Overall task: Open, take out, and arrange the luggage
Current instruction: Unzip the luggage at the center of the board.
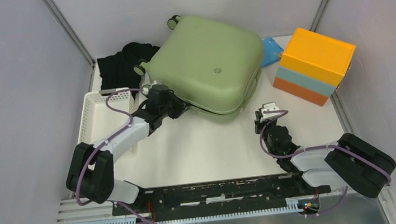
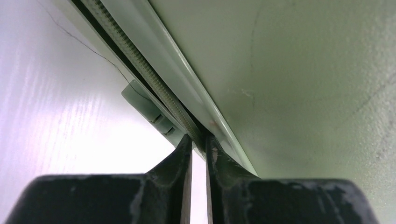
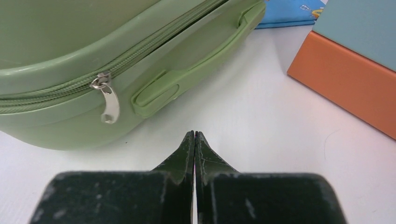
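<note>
**Figure.** Left gripper (image 1: 181,107) at the zip edge (image 2: 154,79) of the sage-green suitcase (image 1: 207,60), which lies flat on the table (image 1: 199,145), shell up. In the left wrist view its fingers (image 2: 177,163) stand narrowly apart. The zip track runs between the tips and the shell (image 2: 303,70) rises to their right. Whether the tips actually pinch the edge cannot be told. A small pale tab (image 2: 149,105) lies just left of and beyond the tips, ungripped.

The right gripper (image 3: 194,135) has its fingers pressed together and empty. It is just short of the case wall (image 3: 70,37), with the metal zip pull (image 3: 108,105) ahead to the left and the moulded handle (image 3: 196,65) straight ahead.

Likely hazards:
- The left tips hold only tape or the shell lip, so a pull may slip off.
- A pull may instead drag the unbraced case across the table toward the orange and light-blue box (image 1: 314,65).
- If the lid is levered before the zip is run round, the seam would be strained.
</note>
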Robot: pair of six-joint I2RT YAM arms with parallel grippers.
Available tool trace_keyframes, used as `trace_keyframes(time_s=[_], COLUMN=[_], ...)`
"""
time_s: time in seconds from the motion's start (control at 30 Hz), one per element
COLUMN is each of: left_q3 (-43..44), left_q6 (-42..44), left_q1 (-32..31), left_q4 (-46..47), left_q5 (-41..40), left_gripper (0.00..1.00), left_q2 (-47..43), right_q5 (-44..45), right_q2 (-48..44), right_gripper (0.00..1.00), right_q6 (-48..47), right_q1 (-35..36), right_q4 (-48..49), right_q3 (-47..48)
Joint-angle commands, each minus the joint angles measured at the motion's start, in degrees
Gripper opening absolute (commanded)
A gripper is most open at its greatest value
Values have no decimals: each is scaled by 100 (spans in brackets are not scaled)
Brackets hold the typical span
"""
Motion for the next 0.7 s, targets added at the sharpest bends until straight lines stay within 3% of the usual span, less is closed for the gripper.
trace_keyframes(time_s=[0.0,0.07,0.1,0.13,0.2,0.3,0.47,0.67], left_q3=[-268,-297,-312,-315,-318,-311,-335,-367], left_q6=[781,851,880,916,997,1140,1350,1495], left_q1=[178,175,175,180,180,187,197,197], left_q4=[-656,-688,-717,-750,-818,-963,-1051,-1085], left_q5=[-1114,-1132,-1148,-1170,-1213,-1304,-1376,-1277], left_gripper=[11,11,11,11,10,10,10,10], left_q2=[-128,-221,-263,-314,-401,-558,-782,-888], right_q5=[-146,-664,-966,-1212,-1740,-2416,-3073,-3311], right_q2=[-81,-165,-210,-246,-325,-490,-394,88], right_gripper=[0,0,5,15,43,67,75,72], right_q6=[-100,-195,-243,-302,-332,-527,-825,-848], right_q1=[-57,-71,-78,-79,-79,-86,-81,-284], right_q4=[266,645,708,717,685,600,774,969], right_q3=[-46,-206,-226,-226,-226,-226,-363,-20])
